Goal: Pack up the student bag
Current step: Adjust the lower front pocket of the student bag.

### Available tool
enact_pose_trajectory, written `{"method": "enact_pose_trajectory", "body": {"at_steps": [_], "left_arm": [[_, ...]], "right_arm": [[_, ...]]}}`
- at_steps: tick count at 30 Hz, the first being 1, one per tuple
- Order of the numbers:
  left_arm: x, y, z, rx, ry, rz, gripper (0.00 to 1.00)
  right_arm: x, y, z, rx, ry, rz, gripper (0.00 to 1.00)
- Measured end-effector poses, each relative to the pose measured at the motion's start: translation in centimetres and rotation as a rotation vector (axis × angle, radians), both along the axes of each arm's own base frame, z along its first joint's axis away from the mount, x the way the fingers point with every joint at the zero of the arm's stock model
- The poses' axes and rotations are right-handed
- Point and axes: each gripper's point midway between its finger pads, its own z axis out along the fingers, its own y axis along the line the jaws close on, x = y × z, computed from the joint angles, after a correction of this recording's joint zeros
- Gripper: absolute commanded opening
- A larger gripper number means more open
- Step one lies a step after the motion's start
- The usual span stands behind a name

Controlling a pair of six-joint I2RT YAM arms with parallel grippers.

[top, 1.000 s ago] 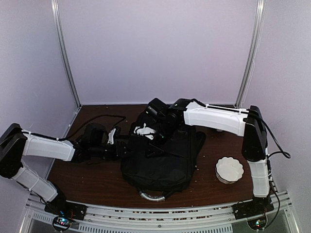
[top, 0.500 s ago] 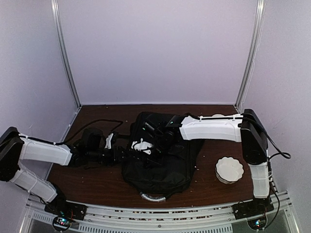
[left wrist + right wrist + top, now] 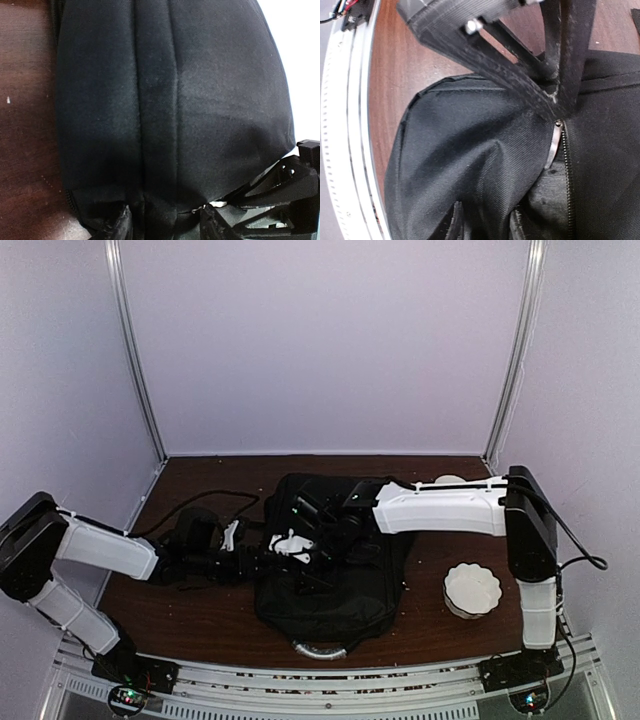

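Observation:
The student bag (image 3: 335, 580) is a large black fabric backpack lying in the middle of the table, its grey handle (image 3: 315, 649) at the near edge. My left gripper (image 3: 262, 554) reaches in from the left and my right gripper (image 3: 308, 533) from the right; they meet at the bag's upper left edge. In the left wrist view the left gripper (image 3: 165, 226) has bunched bag fabric (image 3: 170, 100) between its fingers. In the right wrist view the right gripper (image 3: 486, 226) pinches a fold of bag fabric (image 3: 470, 165) beside a silver zipper pull (image 3: 551, 146) and open zipper teeth.
A white scalloped bowl (image 3: 472, 588) stands on the brown table to the right of the bag. A black cable (image 3: 200, 490) runs over the table at the back left. The metal front rail (image 3: 350, 150) lies close to the bag's near side.
My right gripper has come down and toward the near side onto the bag's upper left part. The bag's top has flattened. The left gripper has shifted slightly down and toward the near side.

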Motion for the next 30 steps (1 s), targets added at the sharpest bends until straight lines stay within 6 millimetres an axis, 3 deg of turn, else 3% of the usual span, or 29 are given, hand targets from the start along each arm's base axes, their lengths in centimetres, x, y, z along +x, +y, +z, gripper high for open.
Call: {"method": "enact_pose_trajectory", "body": {"at_steps": [11, 27, 30], "left_arm": [[0.7, -0.8, -0.1, -0.045, -0.016, -0.012, 0.18], [0.7, -0.3, 1.2, -0.131, -0.104, 0.023, 0.01], [0.6, -0.3, 1.5, -0.14, -0.124, 0.028, 0.03]], "right_arm": [[2.1, 0.5, -0.2, 0.095, 0.418, -0.235, 0.44], [3.9, 2.6, 1.1, 0.176, 0.663, -0.411, 0.46], [4.1, 2.7, 1.3, 0.184, 0.68, -0.423, 0.46]]}}
